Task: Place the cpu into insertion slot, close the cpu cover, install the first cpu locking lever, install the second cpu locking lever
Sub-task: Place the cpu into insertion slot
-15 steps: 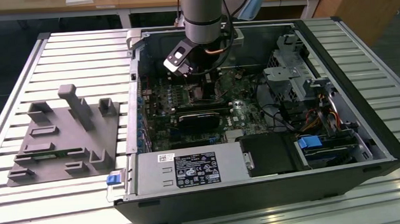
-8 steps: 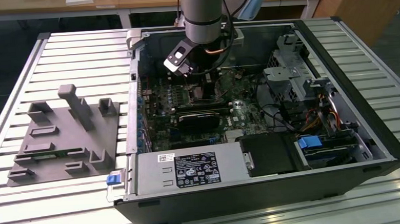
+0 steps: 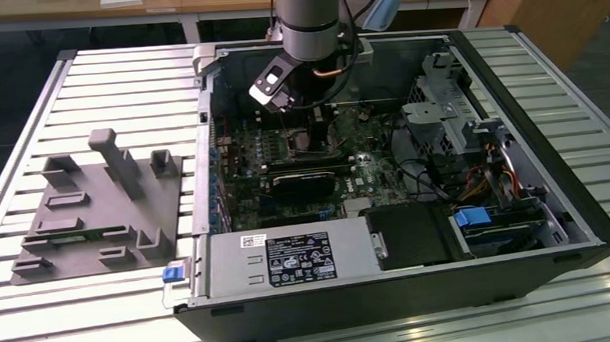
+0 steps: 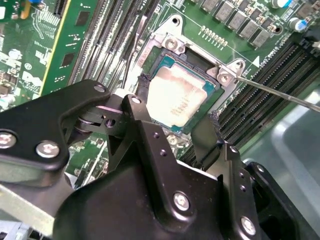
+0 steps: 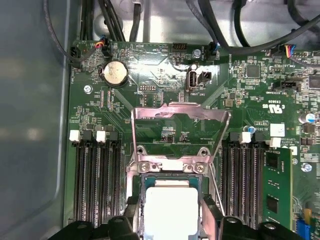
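Second wrist view, gripper (image 4: 178,104): black, nearest the camera, lowered right onto the cpu; it is open, not clamping the chip.
First wrist view, gripper (image 5: 170,214): at the same spot, over the chip.
Cpu (image 4: 182,92) (image 5: 170,206): lies flat inside the insertion slot with its pale metal top facing up towards both wrist cameras.
Cpu axis: square, with its sides running parallel to the slot's rim and to the long black memory slots.
Insertion slot (image 4: 227,75) (image 5: 170,167): silver rim around the chip, set in the green motherboard (image 5: 240,100).
Cpu cover (image 5: 180,109): swung up and open, standing on its hinge at the slot's edge beyond the chip; the board shows through its square opening.
Locking lever (image 4: 280,92): thin wire rod, unlatched, slanting away from a corner of the slot.
Memory slots (image 5: 95,185): flank the socket on both sides, long axes parallel to each other; a green memory card (image 5: 277,185) stands in one.
Coin battery (image 5: 115,74): on the board past the cover.
Exterior view, arm (image 3: 310,22): reaches straight down into the open computer case (image 3: 396,307).
Grey fixture tray (image 3: 98,205): on the slatted table (image 3: 30,115), at the exterior view's left of the case.
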`<state>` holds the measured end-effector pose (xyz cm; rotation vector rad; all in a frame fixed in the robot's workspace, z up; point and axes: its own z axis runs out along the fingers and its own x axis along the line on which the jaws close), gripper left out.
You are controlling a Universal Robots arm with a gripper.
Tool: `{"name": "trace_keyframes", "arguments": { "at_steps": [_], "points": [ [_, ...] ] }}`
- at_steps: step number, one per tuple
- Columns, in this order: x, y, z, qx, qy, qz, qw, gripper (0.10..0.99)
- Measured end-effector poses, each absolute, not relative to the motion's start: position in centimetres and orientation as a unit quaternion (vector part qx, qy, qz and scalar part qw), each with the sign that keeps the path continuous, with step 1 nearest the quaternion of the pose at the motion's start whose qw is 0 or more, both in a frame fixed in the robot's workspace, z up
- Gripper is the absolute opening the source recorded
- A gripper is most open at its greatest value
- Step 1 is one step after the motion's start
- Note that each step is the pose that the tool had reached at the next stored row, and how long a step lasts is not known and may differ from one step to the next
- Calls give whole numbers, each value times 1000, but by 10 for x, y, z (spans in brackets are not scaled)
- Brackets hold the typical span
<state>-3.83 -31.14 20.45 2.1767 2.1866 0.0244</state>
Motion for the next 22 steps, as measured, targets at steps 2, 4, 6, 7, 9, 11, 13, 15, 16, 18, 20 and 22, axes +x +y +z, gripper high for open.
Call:
{"name": "trace_keyframes", "arguments": {
  "at_steps": [2,4,6,7,9,11,13,15,16,18,20,22],
  "points": [
    [-38,-312,206,705,708,8,28,537],
    [-38,-313,206,705,708,8,28,475],
    [-38,-314,206,705,708,8,28,416],
    [-38,-314,207,705,708,8,28,361],
    [-38,-315,208,705,708,7,27,243],
    [-38,-315,208,705,708,7,27,243],
    [-38,-315,208,705,708,7,27,125],
    [-38,-315,209,705,708,7,27,125],
    [-38,-315,209,705,708,7,27,106],
    [-38,-315,209,705,708,7,27,106],
    [-38,-315,209,705,708,7,27,106],
    [-38,-315,209,705,708,7,27,106]
  ]
}}
